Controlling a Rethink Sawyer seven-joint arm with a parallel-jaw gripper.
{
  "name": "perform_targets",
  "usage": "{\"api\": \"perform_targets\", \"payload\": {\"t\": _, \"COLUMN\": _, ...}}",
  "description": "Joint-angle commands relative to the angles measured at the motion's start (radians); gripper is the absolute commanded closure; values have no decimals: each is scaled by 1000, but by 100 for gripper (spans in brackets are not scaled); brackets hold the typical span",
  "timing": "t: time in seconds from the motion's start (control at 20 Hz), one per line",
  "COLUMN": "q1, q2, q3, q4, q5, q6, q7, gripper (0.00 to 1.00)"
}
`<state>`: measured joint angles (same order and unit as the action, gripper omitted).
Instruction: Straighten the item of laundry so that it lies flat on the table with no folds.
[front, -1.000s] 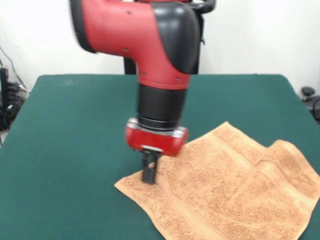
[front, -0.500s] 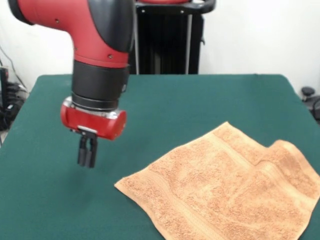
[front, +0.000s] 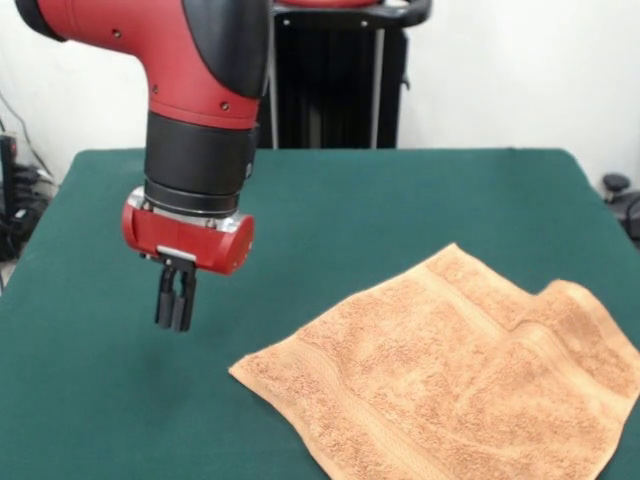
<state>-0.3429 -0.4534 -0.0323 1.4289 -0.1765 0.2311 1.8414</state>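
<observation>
Behind the claw (front: 174, 318) a white wall (front: 500, 70), a black stand (front: 330, 95), cables (front: 18, 205) far left.

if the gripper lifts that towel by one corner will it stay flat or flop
Likely flop: the terry towel already buckles into a soft ridge at its right side. Probably light, and its looped pile should drag rather than slide on the felt-like table.

The red and black arm (front: 200, 100) has lifted away from the towel; its tool (front: 173, 322) is pointing down at a slant, fingers pressed together, holding nothing.
</observation>
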Motion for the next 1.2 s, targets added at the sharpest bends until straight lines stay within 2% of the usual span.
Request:
{"api": "perform_targets", "payload": {"t": 0.05, "q1": 59, "q2": -23, "q3": 120, "q4": 91, "q5": -16, "q6": 134, "q7": 20, "gripper": 100}}
{"api": "perform_targets", "payload": {"t": 0.6, "q1": 100, "q2": -45, "q3": 99, "q4": 103, "q5": 10, "q6": 153, "q7": 70, "gripper": 100}}
{"api": "perform_targets", "payload": {"t": 1.2, "q1": 174, "q2": 7, "q3": 61, "q4": 101, "q5": 67, "q6": 67, "q7": 195, "gripper": 100}}
